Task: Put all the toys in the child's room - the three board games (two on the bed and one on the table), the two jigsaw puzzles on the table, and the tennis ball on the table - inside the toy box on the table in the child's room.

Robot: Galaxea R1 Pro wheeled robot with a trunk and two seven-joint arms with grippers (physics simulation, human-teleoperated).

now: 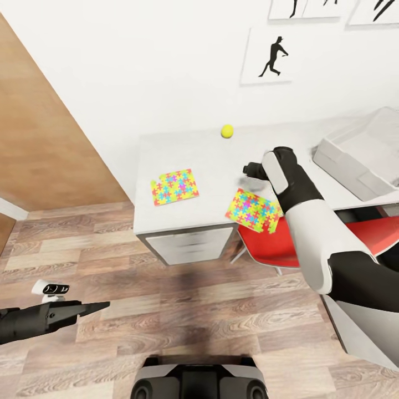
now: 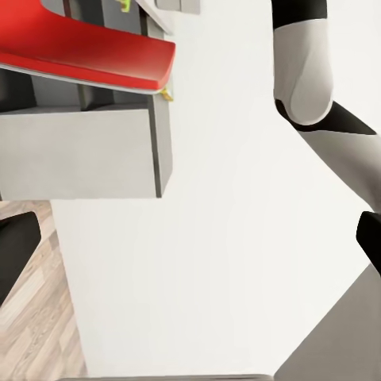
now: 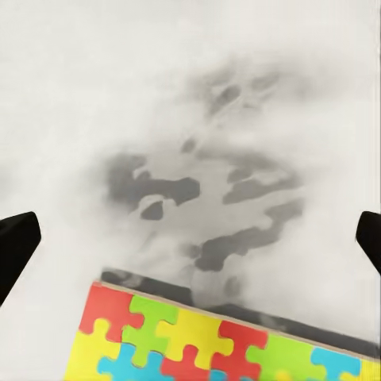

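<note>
Two jigsaw puzzles lie on the pale table [image 1: 210,160]: one [image 1: 174,187] flat near its left end, the other [image 1: 254,210] overhanging the front edge. The tennis ball [image 1: 226,131] rests near the wall. At the table's right end stands the light grey toy box [image 1: 360,155]. My right gripper [image 1: 250,169] hovers over the tabletop just behind the overhanging puzzle [image 3: 214,341], open, with nothing between its fingertips [image 3: 16,246]. My left gripper [image 1: 94,306] hangs low over the wood floor, left of the table, open and empty, its fingertips [image 2: 16,254] far apart.
A red chair [image 1: 277,244] is tucked under the table below the overhanging puzzle; the left wrist view catches its seat [image 2: 87,55]. White drawers [image 1: 188,244] sit under the table's left part. A wooden panel [image 1: 44,138] stands at left. My base [image 1: 199,382] is on plank floor.
</note>
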